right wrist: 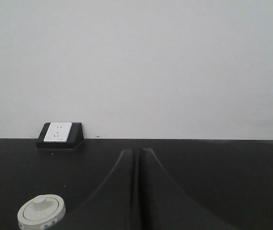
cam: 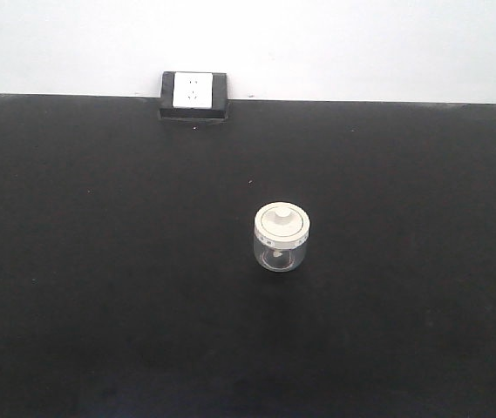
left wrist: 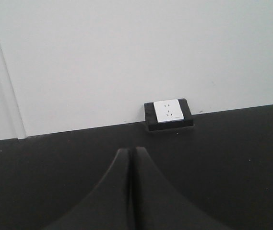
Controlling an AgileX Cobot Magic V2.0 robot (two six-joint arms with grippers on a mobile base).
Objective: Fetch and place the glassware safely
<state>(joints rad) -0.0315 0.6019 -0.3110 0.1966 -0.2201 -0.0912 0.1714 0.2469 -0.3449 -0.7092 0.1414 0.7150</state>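
Observation:
The glassware [cam: 281, 237], a small squat clear jar with a cream-white knobbed lid, stands upright on the black table [cam: 99, 287] near the middle. In the right wrist view its lid [right wrist: 41, 211] shows at the bottom left, apart from my right gripper [right wrist: 137, 152], which is shut with nothing between its fingers. My left gripper [left wrist: 130, 151] is likewise shut and empty; the jar is out of that view. Neither gripper appears in the front view.
A white power socket in a black housing [cam: 193, 95] sits at the table's far edge against the white wall [cam: 335, 43]; it also shows as the socket [left wrist: 168, 112] and the socket [right wrist: 58, 133] in the wrist views.

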